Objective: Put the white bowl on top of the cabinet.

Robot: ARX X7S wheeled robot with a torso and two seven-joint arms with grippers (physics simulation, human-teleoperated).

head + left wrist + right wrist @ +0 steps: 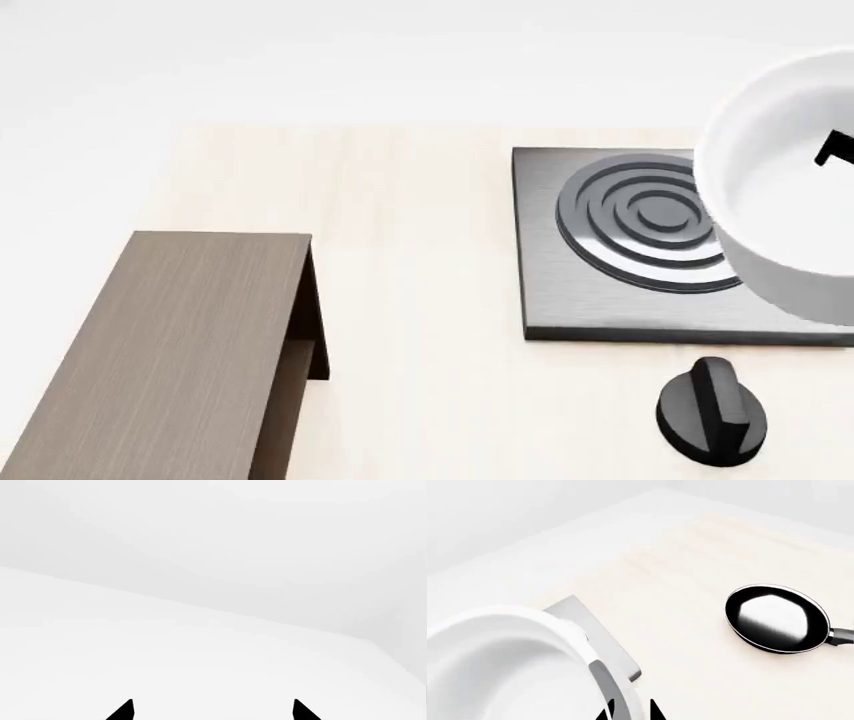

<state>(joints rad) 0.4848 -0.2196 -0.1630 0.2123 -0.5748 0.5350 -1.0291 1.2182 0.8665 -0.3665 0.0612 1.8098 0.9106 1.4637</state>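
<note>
While the white bowl (787, 215) is held aloft on its rim by the right fingers (630, 712) — left fingers (213, 711) spread, empty — the cabinet (174, 340) is seen well leftward.

No lettering, label, brand, number or sign can be read in any view; the white bowl (787, 215), the cabinet (160, 350), the grey stove plate (587, 290), its black knob (714, 410) and the frying pan (777, 618) all show plain, unmarked surfaces.
</note>
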